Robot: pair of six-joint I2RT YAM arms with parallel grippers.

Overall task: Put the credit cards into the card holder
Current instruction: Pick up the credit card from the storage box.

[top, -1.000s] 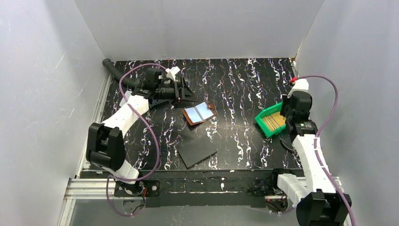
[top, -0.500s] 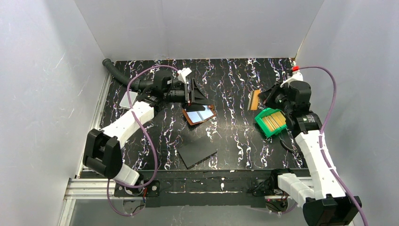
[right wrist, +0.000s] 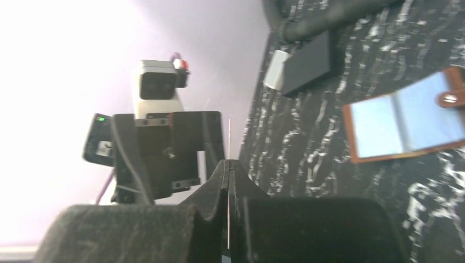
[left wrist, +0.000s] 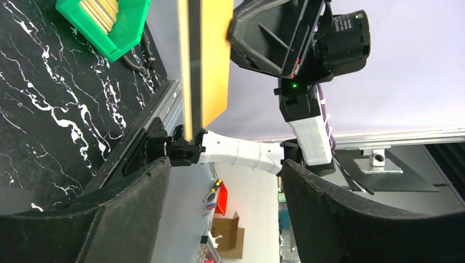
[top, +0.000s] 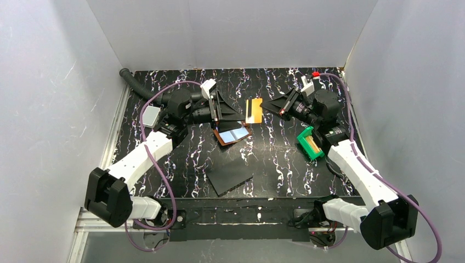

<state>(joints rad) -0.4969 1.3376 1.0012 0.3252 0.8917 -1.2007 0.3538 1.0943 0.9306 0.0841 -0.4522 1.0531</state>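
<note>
An orange-yellow credit card point(top: 253, 109) hangs in the air over the middle of the table, with my right gripper point(top: 265, 106) shut on its right edge. In the right wrist view it is a thin edge-on line point(right wrist: 228, 137) between the pressed fingers point(right wrist: 214, 186). My left gripper point(top: 234, 114) is open and faces the card from the left, a short gap away. The left wrist view shows the card point(left wrist: 205, 60) beyond the spread fingers point(left wrist: 131, 208). The brown card holder point(top: 233, 133) lies open below them, with light blue pockets showing. More orange cards stand in a green bin point(top: 308, 143).
A dark grey slab point(top: 230, 176) lies near the front of the table. Another grey slab point(top: 149, 116) lies at the left by a black hose point(top: 137, 83). White walls close in the back and both sides.
My right arm has swung from the green bin to the table's middle with a card in its grip. My left gripper has moved right, over the card holder, toward the card.
</note>
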